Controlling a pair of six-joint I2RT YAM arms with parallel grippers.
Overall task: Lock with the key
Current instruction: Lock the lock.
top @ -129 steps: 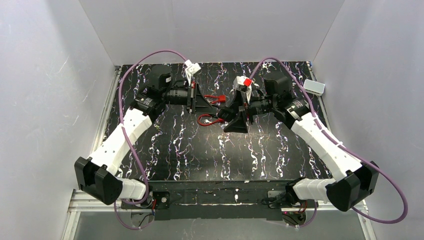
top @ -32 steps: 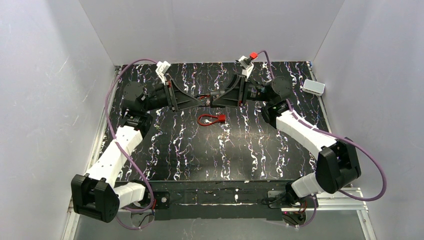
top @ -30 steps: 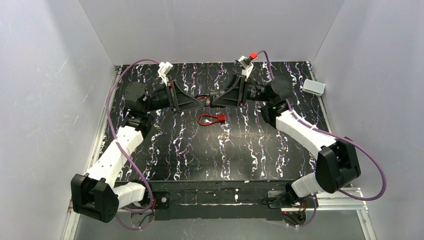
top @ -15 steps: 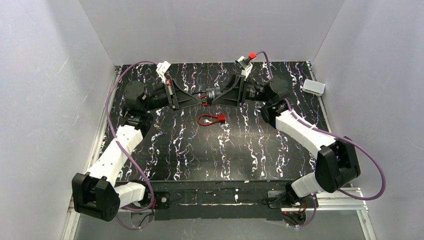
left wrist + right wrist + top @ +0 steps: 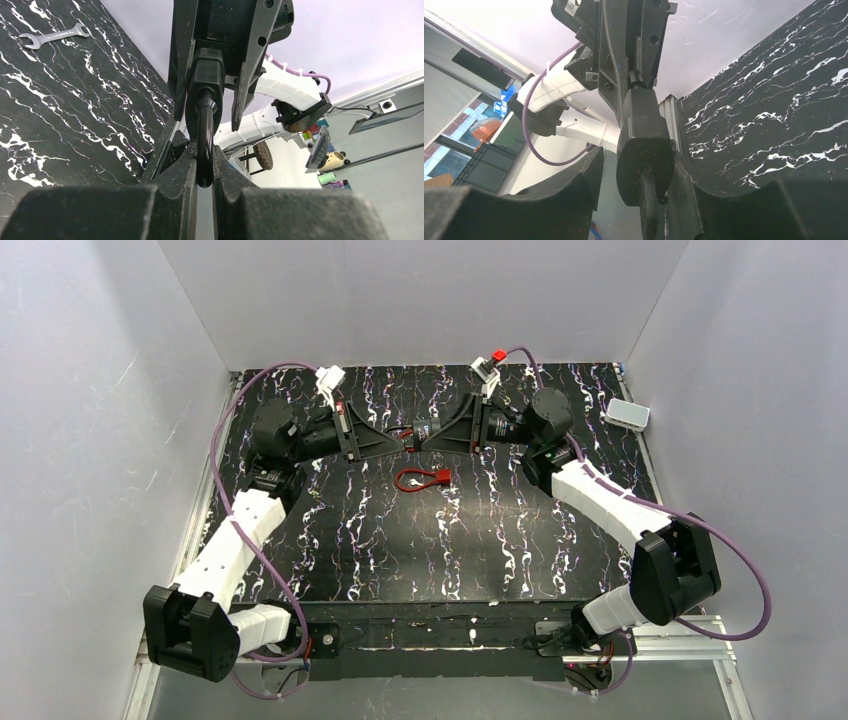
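A black padlock (image 5: 205, 82) hangs in the air between both arms at the back middle of the table. My left gripper (image 5: 204, 172) is shut on its dark shackle (image 5: 204, 135); from above, the left gripper (image 5: 403, 438) meets my right gripper (image 5: 426, 435) head on. In the right wrist view the lock body (image 5: 644, 142) sits between the right gripper's (image 5: 636, 200) fingers, touching the right one, with a gap to the left one. A dark flat piece, probably the key (image 5: 650, 212), sticks out of the body's end. A red tag shows beside the lock (image 5: 409, 436).
A red tagged loop (image 5: 421, 479) lies on the black marbled table (image 5: 400, 540) just in front of the grippers. A steel wrench (image 5: 52, 36) lies on the table in the left wrist view. A white box (image 5: 628, 414) sits at the back right edge.
My left gripper has shut on the shackle. Both grippers have barely moved in the last moment.
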